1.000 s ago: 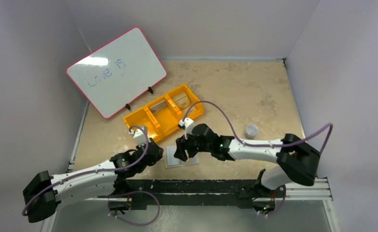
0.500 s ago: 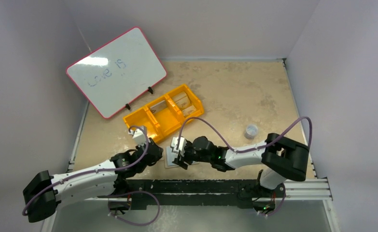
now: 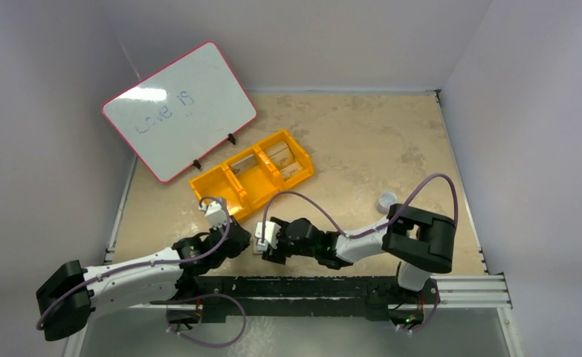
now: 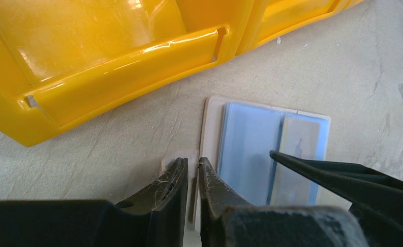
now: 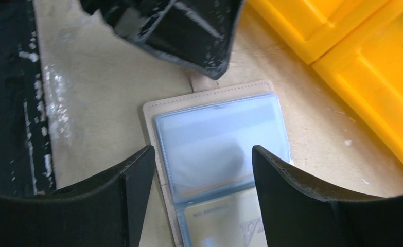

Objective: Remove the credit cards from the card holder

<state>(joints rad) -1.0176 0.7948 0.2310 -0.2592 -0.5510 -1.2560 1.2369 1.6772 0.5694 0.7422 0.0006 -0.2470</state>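
The whiteboard (image 3: pixel 176 111) leans at the far left, well apart from the work. Right of it and nearer, the bin (image 4: pixel 122 56) lies aslant on the table (image 3: pixel 362 141).

Just near the bin, the left gripper (image 4: pixel 191 162) has its fingers drawn nearly together, with only a slit between them. Its tips sit at a small tan tab on the holder's left edge. It looks like a pinch on that tab, though the contact itself is hidden.

The holder (image 4: pixel 245 144) lies open and flat on the table, between the two grippers. Its left blue panel looks empty. The right panel has a tan card (image 4: pixel 297 154) tucked under its clear sleeve, so no card is out yet.

The right gripper (image 5: pixel 202 149) hangs low over the holder with its fingers spread wide, about one panel apart. Far to the right a small cup (image 3: pixel 386 200) stands alone.

There are several risks from here:
- The card sits flush inside the sleeve, so a fingertip may skid over the plastic and miss the card's edge.
- Closing at this width may catch the whole holder instead of the card.
- If the left pinch is weak, a pull on the card could drag the holder or fold it shut.
- The two grippers are very close together, so a small drift could knock one against the other.
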